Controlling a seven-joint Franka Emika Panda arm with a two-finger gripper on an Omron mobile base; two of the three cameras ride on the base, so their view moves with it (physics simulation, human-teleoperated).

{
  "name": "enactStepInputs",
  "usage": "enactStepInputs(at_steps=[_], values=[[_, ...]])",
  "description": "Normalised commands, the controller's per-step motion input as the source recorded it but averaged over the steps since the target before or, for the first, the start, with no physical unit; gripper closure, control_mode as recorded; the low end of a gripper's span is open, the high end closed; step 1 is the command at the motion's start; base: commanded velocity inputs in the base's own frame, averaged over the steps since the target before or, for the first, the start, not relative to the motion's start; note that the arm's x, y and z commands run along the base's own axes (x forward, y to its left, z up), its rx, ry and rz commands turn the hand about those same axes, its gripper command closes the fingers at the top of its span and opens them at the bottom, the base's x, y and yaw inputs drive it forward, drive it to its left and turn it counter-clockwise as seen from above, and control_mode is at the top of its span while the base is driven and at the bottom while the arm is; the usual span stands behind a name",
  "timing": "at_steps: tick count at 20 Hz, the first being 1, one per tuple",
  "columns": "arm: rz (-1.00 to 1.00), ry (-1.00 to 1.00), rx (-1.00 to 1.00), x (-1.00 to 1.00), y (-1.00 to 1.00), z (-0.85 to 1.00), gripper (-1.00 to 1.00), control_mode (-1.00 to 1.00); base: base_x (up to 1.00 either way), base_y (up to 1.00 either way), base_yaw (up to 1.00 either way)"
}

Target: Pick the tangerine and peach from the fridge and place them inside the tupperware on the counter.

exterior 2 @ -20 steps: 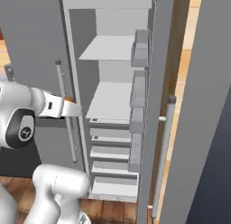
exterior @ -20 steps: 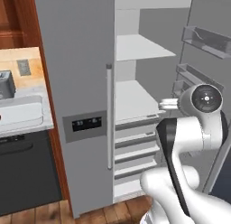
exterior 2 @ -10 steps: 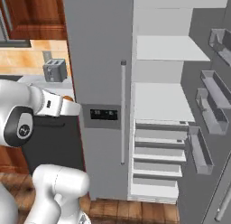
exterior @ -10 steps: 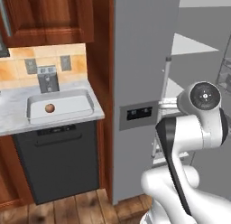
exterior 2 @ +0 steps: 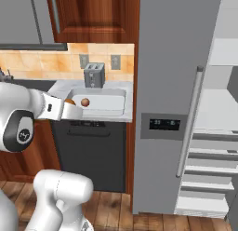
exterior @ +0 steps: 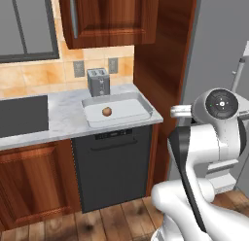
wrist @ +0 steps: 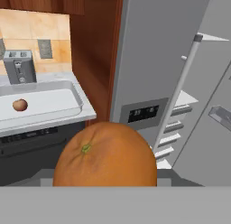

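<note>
On the marbled worktop (exterior: 63, 116) the peach (exterior: 106, 111) lies inside the white tupperware (exterior: 138, 109), with the grey toaster (exterior: 97, 82) at its 12 o'clock, while the gripper (exterior 2: 72, 108) clasps the tangerine (wrist: 105, 154), and the fridge (exterior 2: 174, 85) stands at 3 o'clock.

A deep orange tangerine (wrist: 106, 154) sits large and close before the hand camera. A pale peach (exterior: 106, 111) lies inside the white tupperware (exterior: 133, 111) on the marbled counter (exterior: 63, 121), beside the grey fridge (exterior 2: 176, 85).
</note>
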Motion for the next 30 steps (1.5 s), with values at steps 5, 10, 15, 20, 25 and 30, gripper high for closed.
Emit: enactStepInputs(at_steps=[5,10,15,20,25,30], values=[[0.0,0.0,0.0,0.0,0.0,0.0,1.0,1.0,0.93,0.6,0.07],[0.0,0.0,0.0,0.0,0.0,0.0,1.0,1.0,0.95,0.04,0.08],[0.02,0.06,0.0,0.07,0.0,-0.15,1.0,-1.0,0.47,0.0,0.08],[0.13,0.35,0.0,0.28,0.02,-0.86,1.0,-1.0,0.0,0.0,0.0],[0.15,0.36,0.03,0.31,0.0,-0.88,1.0,-1.0,0.0,0.0,0.0],[0.03,0.21,0.0,0.68,0.03,-0.64,1.0,-1.0,0.0,0.0,0.0]])
